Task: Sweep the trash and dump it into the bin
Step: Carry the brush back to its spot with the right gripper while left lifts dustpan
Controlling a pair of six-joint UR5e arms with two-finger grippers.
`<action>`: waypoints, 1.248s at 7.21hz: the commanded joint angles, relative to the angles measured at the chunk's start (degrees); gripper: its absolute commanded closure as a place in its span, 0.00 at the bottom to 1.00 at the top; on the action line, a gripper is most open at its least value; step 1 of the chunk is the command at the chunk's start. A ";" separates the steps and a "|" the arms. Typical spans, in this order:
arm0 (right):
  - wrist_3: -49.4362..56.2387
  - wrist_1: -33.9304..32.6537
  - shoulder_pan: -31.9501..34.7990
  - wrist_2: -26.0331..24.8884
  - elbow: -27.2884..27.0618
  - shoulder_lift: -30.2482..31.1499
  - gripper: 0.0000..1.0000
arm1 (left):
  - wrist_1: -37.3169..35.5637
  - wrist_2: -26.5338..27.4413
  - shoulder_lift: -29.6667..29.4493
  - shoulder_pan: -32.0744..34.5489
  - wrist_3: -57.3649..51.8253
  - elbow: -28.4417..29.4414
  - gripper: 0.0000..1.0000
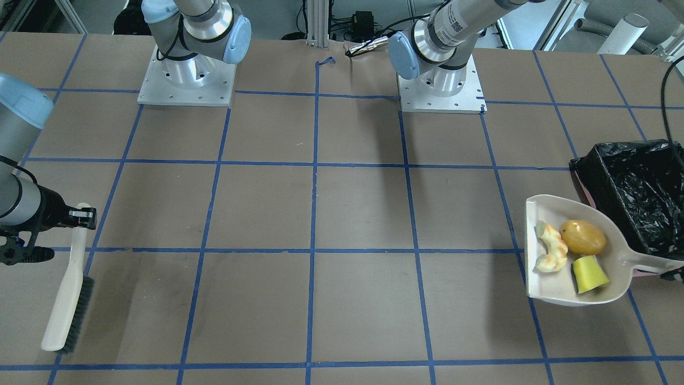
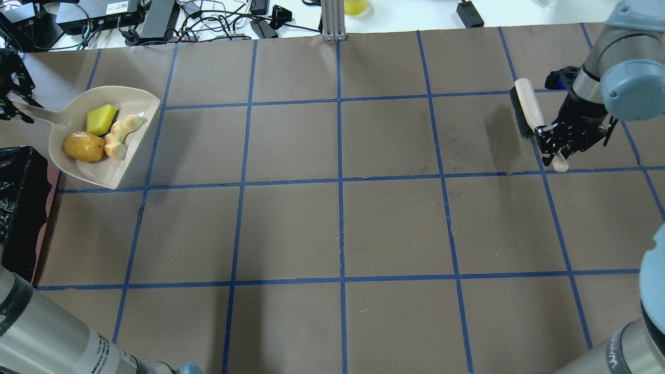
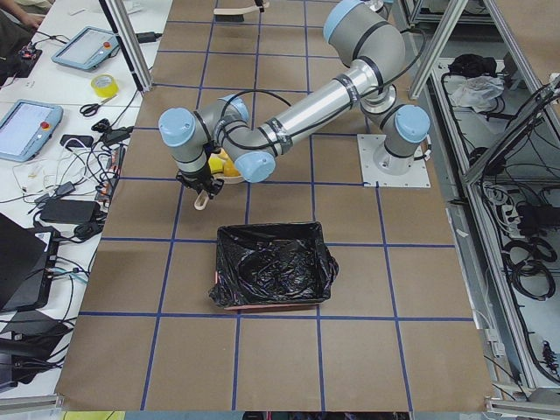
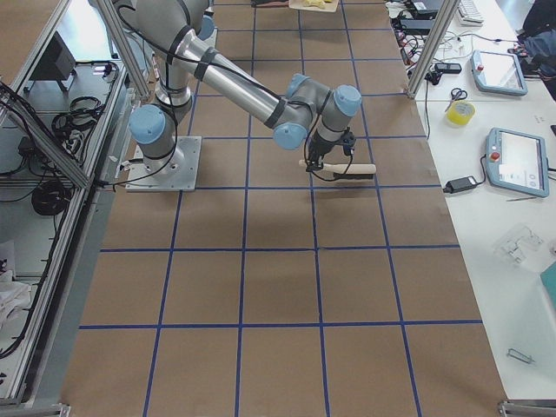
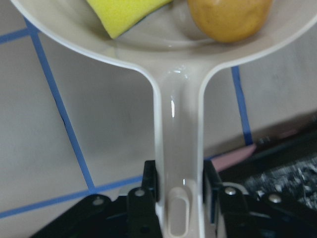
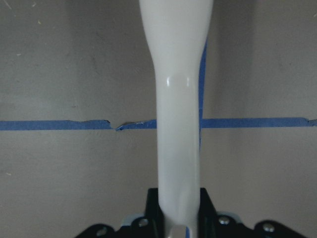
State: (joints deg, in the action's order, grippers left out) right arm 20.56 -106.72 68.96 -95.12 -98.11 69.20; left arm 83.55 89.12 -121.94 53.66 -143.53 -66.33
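The beige dustpan [image 1: 546,290] holds the trash: a golden-brown potato lump [image 1: 583,237], a pale curved peel piece [image 1: 553,248] and a yellow sponge wedge [image 1: 589,274]. My left gripper [image 5: 179,198] is shut on the dustpan's handle [image 5: 178,139] and holds the pan level beside the bin [image 1: 636,187], a pink box lined with a black bag. In the overhead view the dustpan [image 2: 124,171] is at the far left, with the bin [image 2: 15,192] below it. My right gripper [image 2: 556,150] is shut on the handle of a white brush [image 2: 526,106] far across the table.
The brown table cover carries a grid of blue tape lines [image 2: 340,182]. The two arm bases [image 1: 187,80] stand at the robot's edge. Cables and devices [image 2: 156,21] lie beyond the far edge. The bin also shows in the exterior left view [image 3: 273,267].
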 commanded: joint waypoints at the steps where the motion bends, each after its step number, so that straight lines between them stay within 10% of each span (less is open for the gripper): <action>1: 0.19 -1.12 -0.06 -0.51 -1.03 -0.73 1.00 | 4.07 0.35 -1.18 -6.70 -13.90 8.20 0.96; 5: -0.43 -0.68 -0.06 -1.39 -1.21 -0.73 1.00 | 2.16 -0.44 -4.35 -14.88 -27.04 13.76 1.00; 7: -0.51 -0.86 -0.06 -3.14 -1.21 -0.82 0.10 | -2.40 0.44 -6.02 -16.22 -38.18 15.26 1.00; 9: -1.56 -1.29 -0.06 -3.14 -0.95 -0.30 0.01 | -6.02 4.82 -6.55 -16.13 -42.25 15.18 1.00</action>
State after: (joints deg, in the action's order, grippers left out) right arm 19.72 -107.70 68.91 -98.15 -99.25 68.56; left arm 79.67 91.68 -128.08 37.61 -182.70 -51.16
